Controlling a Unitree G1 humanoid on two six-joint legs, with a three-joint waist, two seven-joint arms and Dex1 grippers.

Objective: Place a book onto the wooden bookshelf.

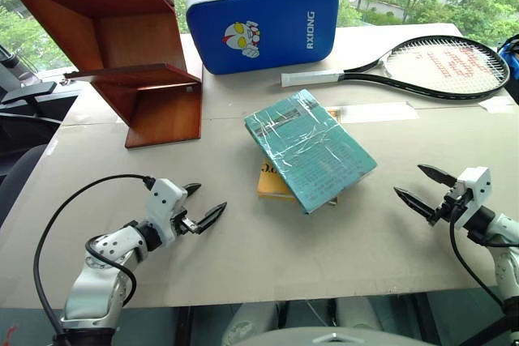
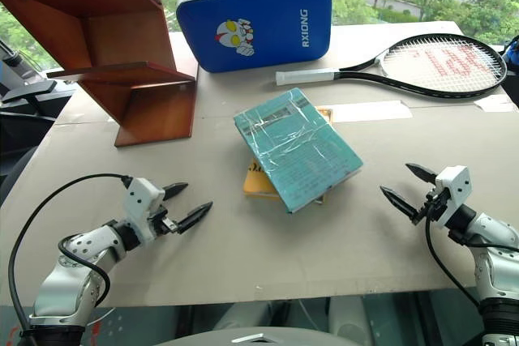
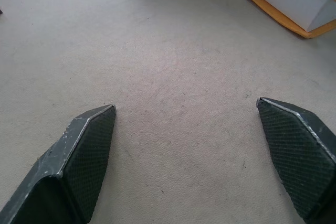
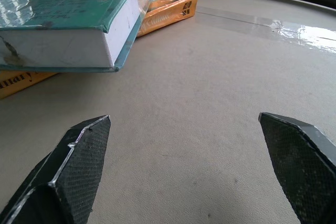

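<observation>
The book [image 1: 310, 149], teal-green in crinkled clear wrap, lies flat near the middle of the desk [image 1: 268, 249] and serves as the landmark here. It rests on top of a yellow-orange paperback [image 1: 272, 185], which pokes out from under its near-left edge and again at its far-right corner; in the right wrist view the teal cover plainly overhangs the yellow one.

Beyond the book and to its left stands the wooden bookshelf [image 1: 138, 62], reddish-brown, with a slanted side panel and flat boards, well apart from the book. Directly behind the book, a blue padded case [image 1: 263, 23] with a cartoon figure stands upright. Behind the book to the right, a tennis racket [image 1: 422, 66] lies flat, its white grip pointing toward the case.

The left gripper [image 1: 204, 203] hovers near the desk surface, nearer than the book and to its left, its jaws spread wide with nothing between them. The right gripper [image 1: 420, 188] sits to the right of the book, apart from it, jaws likewise spread wide and empty.
</observation>
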